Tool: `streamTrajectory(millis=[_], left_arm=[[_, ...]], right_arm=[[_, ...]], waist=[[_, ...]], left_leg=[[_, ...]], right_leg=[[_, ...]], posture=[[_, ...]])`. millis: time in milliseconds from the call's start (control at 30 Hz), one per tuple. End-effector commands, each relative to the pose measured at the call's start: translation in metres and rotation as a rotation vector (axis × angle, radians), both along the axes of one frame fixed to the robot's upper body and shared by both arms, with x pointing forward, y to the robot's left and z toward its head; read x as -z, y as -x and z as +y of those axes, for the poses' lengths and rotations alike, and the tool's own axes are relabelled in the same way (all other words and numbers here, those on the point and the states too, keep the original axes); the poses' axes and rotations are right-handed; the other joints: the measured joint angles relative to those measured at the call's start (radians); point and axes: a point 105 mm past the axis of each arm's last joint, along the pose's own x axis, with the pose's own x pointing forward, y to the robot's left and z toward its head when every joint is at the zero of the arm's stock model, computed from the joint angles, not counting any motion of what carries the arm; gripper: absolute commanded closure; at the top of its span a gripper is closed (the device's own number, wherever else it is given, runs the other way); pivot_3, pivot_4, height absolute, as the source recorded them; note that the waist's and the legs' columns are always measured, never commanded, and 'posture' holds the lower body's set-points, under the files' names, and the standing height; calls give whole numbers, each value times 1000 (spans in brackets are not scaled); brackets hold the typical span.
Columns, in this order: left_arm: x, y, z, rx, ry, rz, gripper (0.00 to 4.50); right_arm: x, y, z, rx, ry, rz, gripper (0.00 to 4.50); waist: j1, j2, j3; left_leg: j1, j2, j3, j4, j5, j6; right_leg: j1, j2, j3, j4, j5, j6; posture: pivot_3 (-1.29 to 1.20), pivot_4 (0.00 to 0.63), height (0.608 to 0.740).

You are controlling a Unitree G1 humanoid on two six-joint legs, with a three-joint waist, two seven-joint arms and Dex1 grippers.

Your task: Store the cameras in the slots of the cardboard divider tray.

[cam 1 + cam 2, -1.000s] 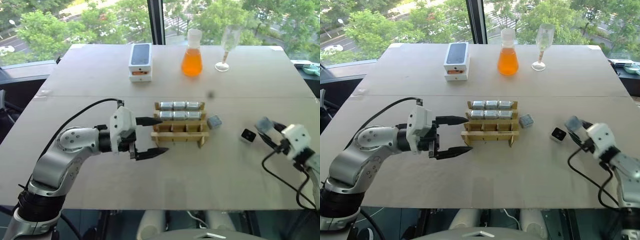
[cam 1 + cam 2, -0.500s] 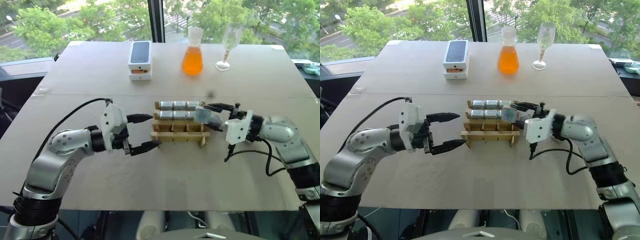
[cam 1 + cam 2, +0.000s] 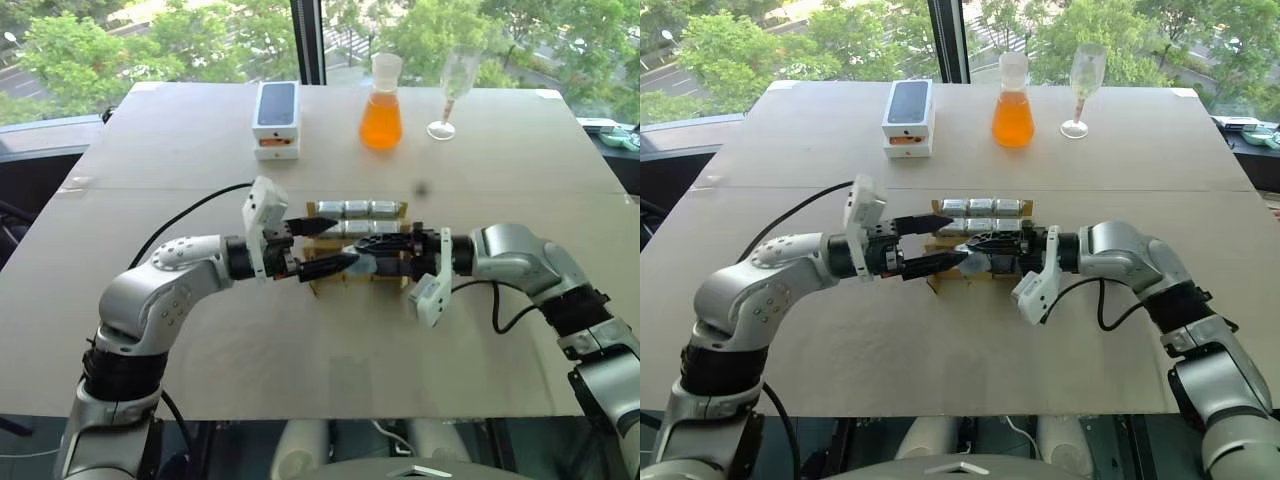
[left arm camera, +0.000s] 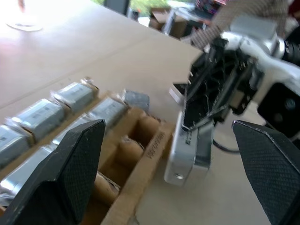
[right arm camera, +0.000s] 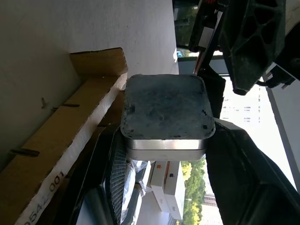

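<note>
Camera (image 5: pixel 164 117) being held clamped in right gripper (image 3: pixel 365 262), just above front row of cardboard divider tray (image 3: pixel 340 281). Back two rows being occupied by stored cameras (image 3: pixel 358 209); front slots judged empty. Left gripper (image 3: pixel 322 246) being kept spread wide at tray's left end, apparently to take the camera from right gripper. Handover step judged in hand; next: left gripper being closed on the camera.

The camera (image 5: pixel 164 117) has a dark grey face and a silver edge. The cardboard divider tray (image 4: pixel 140 154) is tan. The fingers (image 4: pixel 70 173) are black.
</note>
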Motion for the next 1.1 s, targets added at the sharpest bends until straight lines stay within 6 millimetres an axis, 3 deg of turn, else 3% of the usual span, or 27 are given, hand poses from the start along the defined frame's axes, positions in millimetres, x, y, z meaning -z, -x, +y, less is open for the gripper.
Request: streamTrajectory(millis=[33,500,767,967,1033,1067,1100], left_arm=[[-1,4,2,79,-65,-29,0],[5,-3,-6,138,-102,-63,0],[2,3,-7,158,-86,-62,3608],[3,1,-8,160,-100,-67,3726],[2,0,-10,160,-102,-80,3726],[1,-2,-10,150,-102,-105,3726],[-2,-7,-10,130,-89,-123,3726]], right_arm=[[-10,0,2,-19,-13,-41,2621],[-15,0,6,-18,-41,-40,2621],[-7,2,4,-24,-21,-22,2621],[0,8,7,-39,-15,27,2621],[-3,3,8,26,-73,106,1601],[-1,1,8,52,-73,146,1378],[1,-1,8,84,-90,207,877]], waist=[[0,0,0],[1,0,1],[1,0,1],[1,0,1],[1,0,1],[2,0,1],[2,0,1]], left_leg=[[0,0,0,0,0,0],[-15,0,2,5,0,0],[-15,0,2,5,0,0],[-15,0,2,5,0,0],[-15,0,2,5,0,0],[-15,0,2,5,0,0],[-15,0,2,5,0,0]], right_leg=[[0,0,0,0,0,0],[-18,0,3,9,0,0],[-18,0,3,10,0,0],[-18,0,3,10,0,0],[-18,0,3,10,0,0],[-18,0,3,10,0,0],[-18,0,3,10,0,0]], posture=[[0,150,740],[0,150,740],[0,150,740],[0,150,740],[0,150,740],[0,150,740],[0,150,740]])
